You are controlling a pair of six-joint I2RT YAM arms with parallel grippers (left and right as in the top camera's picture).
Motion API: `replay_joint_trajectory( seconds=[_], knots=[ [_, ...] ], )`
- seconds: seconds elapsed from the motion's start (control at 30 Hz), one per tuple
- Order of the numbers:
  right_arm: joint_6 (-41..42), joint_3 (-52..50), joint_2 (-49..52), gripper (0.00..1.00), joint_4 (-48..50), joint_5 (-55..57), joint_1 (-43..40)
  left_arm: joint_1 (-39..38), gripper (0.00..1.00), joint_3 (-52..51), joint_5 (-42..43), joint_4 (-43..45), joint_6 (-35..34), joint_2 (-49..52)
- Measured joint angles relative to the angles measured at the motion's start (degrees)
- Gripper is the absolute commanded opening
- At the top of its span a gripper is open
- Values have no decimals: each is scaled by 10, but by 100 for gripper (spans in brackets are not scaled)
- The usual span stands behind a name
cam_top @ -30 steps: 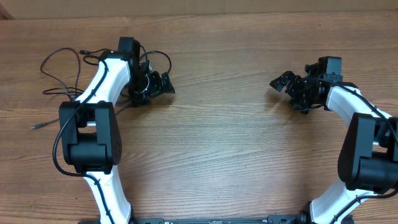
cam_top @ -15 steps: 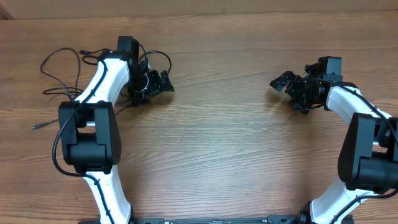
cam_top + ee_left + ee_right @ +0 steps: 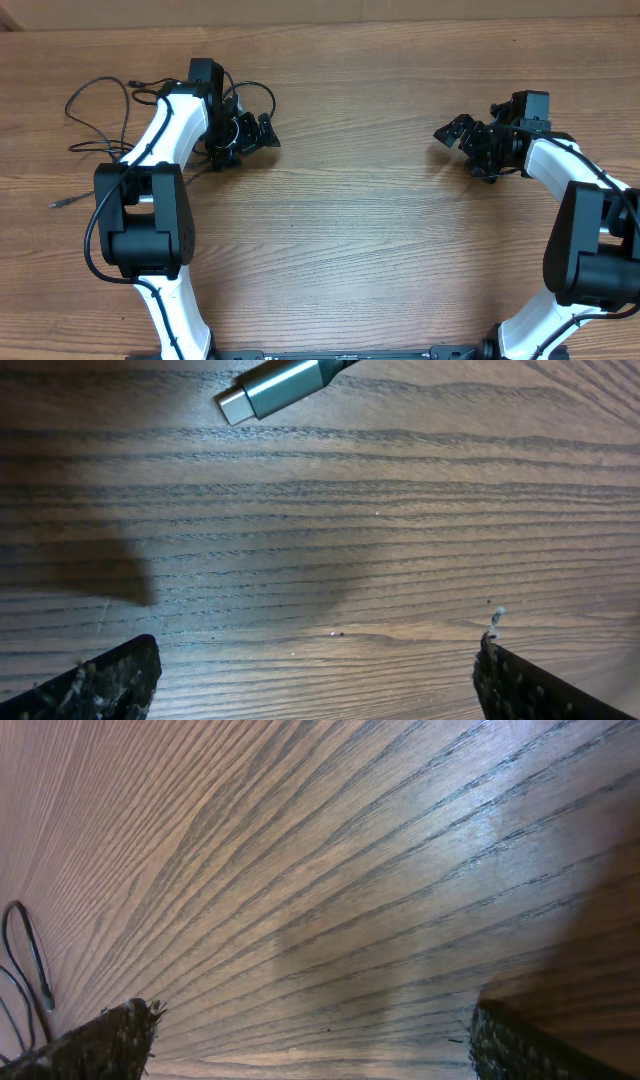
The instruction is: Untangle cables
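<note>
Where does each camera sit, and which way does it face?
Overhead: above the table, looking straight down; left arm, right arm, cables far left.
Left wrist: low over the table, facing down; silver plug, open left gripper fingertips.
Right wrist: low, looking down at the table at a slant; open right gripper fingertips, a cable loop.
Shared: cables show in all three.

cables (image 3: 100, 110): several strands pass under left arm (image 3: 165, 125); their crossings there are hidden
plug end (image 3: 57, 203): lies apart, outboard of left arm; too small to tell its type
silver plug (image 3: 275, 385): cord cut off by top edge
left fingers (image 3: 100, 680): tips only, rest cut off by bottom edge
cable loop (image 3: 25, 960): cut off by left edge
right fingers (image 3: 95, 1040): tips only, blurred
</note>
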Motion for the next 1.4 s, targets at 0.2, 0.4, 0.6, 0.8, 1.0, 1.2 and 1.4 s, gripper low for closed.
replay_joint_trajectory(
  seconds=[0.2,0.4,0.6,0.8,1.0,1.2,1.4],
  knots=[
    [0,0,-6,100,-3,13,0,0,99,0,0,0,0,0],
    [0,-3,-51,100,-7,25,0,0,100,0,0,0,0,0],
    [0,-3,-144,100,-7,30,0,0,100,0,0,0,-2,0],
    [0,-3,-227,100,-7,30,0,0,100,0,0,0,-2,0],
    [0,-3,-318,100,-7,30,0,0,99,0,0,0,-2,0],
    [0,-3,-423,100,-7,30,0,0,100,0,0,0,-2,0],
    [0,-3,-503,100,-7,30,0,0,99,0,0,0,-2,0]
  ],
)
